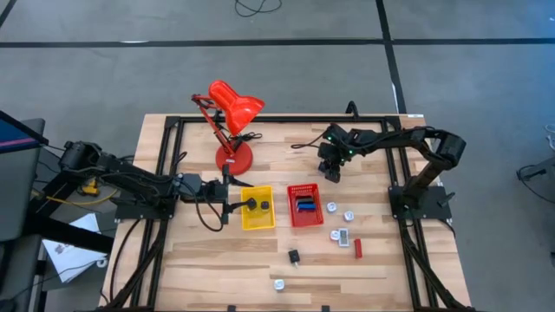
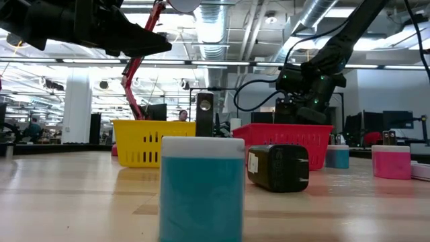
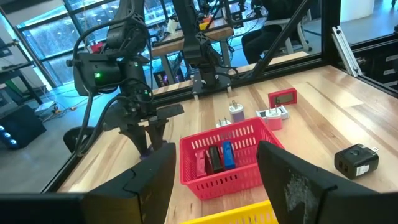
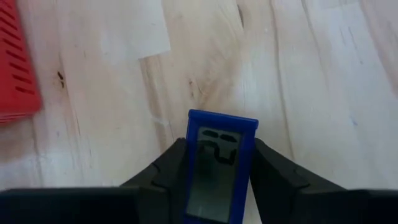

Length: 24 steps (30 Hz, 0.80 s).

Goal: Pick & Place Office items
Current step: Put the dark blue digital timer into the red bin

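My right gripper [image 1: 329, 171] is shut on a flat blue rectangle with a grey display [image 4: 219, 165], over bare wood just beyond the far side of the red tray [image 1: 304, 204]. That tray holds blue, black and red pieces [image 3: 214, 158]. My left gripper [image 1: 232, 204] is open and empty at the left edge of the yellow tray [image 1: 257, 208], in which a black piece [image 1: 253, 204] lies. Loose on the table are silvery-white bits [image 1: 331, 207] [image 1: 349, 216] [image 1: 336, 235], a red rectangle [image 1: 357, 249], a black block [image 1: 294, 256] and a white bit [image 1: 279, 283]. My right gripper pinches the blue rectangle by its two long edges [image 4: 191, 177] between the two fingers. The fingers come from above, pointing down. The rectangle's far end sticks out past the fingertips, display side toward the camera, and it hangs above the wood.
A red desk lamp [image 1: 230, 121] stands at the table's far left, its base [image 1: 234, 158] just beyond the yellow tray. Black frame rails [image 1: 165, 173] run along the table's left and right sides. Bare wood lies along the near edge [image 1: 217, 269].
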### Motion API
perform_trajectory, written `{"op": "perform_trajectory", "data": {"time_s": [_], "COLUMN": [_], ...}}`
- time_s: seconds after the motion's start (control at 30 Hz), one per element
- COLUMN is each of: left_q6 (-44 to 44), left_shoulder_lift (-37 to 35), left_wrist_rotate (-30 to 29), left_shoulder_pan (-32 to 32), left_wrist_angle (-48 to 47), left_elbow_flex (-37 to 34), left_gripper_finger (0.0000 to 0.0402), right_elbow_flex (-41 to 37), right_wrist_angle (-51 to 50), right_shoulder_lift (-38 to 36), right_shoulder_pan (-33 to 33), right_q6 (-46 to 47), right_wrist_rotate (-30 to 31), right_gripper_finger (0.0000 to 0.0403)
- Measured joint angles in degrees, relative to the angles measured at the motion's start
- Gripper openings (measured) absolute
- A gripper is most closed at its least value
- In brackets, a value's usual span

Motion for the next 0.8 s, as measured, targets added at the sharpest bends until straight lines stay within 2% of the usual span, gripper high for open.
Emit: {"op": "perform_trajectory", "data": {"time_s": [0.13,0.3,0.53,0.67,0.8], "left_q6": [0.0,-1.5,-15.0,-23.0,-31.6], "left_shoulder_lift": [0.0,0.0,0.0,0.6,2.8], "left_wrist_rotate": [0.0,0.7,1.9,-0.5,-3.2], "left_shoulder_pan": [0.0,-0.1,-0.1,1.1,2.7], "left_wrist_angle": [0.0,0.2,0.3,2.3,7.9], "left_elbow_flex": [0.0,0.0,0.0,0.1,0.2], "left_gripper_finger": [0.0218,0.0218,0.0218,0.0218,0.0218], "right_elbow_flex": [-0.3,-0.4,-0.3,-0.3,-0.2], "right_wrist_angle": [-0.7,-2.7,-3.5,-2.4,1.4], "right_shoulder_lift": [-2.3,-7.3,-13.5,-16.8,-19.1], "right_shoulder_pan": [1.3,6.1,17.2,24.8,31.4], "right_q6": [0.0,0.5,4.3,5.6,7.0], "right_wrist_rotate": [2.1,14.1,29.0,37.5,40.1], "right_gripper_finger": [0.0128,0.0128,0.0131,0.0131,0.0132]}}
